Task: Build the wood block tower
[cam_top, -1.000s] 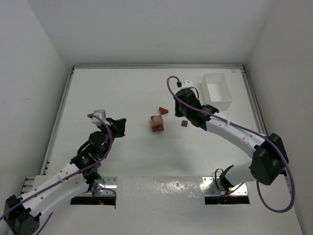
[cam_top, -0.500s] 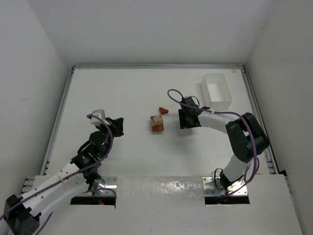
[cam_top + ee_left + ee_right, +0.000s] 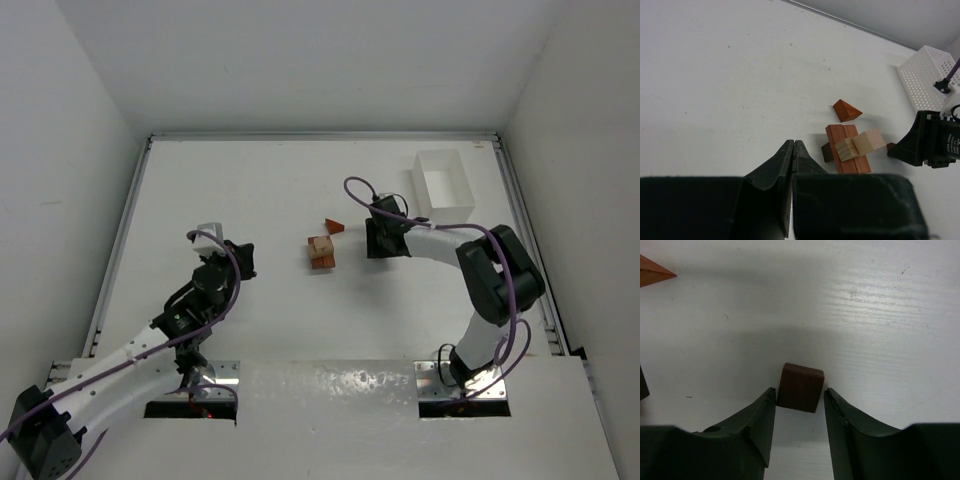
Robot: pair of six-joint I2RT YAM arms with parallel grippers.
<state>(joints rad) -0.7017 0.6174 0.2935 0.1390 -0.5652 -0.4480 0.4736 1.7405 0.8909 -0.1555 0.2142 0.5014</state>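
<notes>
The wood block tower [image 3: 320, 252] stands mid-table: a reddish-brown bar [image 3: 849, 155] with a pale tan block [image 3: 861, 144] laid across it and a dark brown piece [image 3: 826, 152] at its left side. A reddish wedge [image 3: 845, 109] lies just behind it. My right gripper [image 3: 799, 392] is down at the table to the tower's right, open, its fingers either side of a small dark reddish-brown cube [image 3: 801, 387] resting on the table. A thin gap shows at the right finger. My left gripper [image 3: 793, 145] is shut and empty, to the tower's left [image 3: 241, 262].
A white perforated box [image 3: 443, 185] stands at the back right, behind the right arm. The wedge [image 3: 652, 270] shows at the upper left of the right wrist view. White walls close in the table at the back and on both sides.
The right arm swung down and folded in, dropping its gripper to the table around the cube, and its jaws opened. The left gripper shifted slightly and stayed shut.
</notes>
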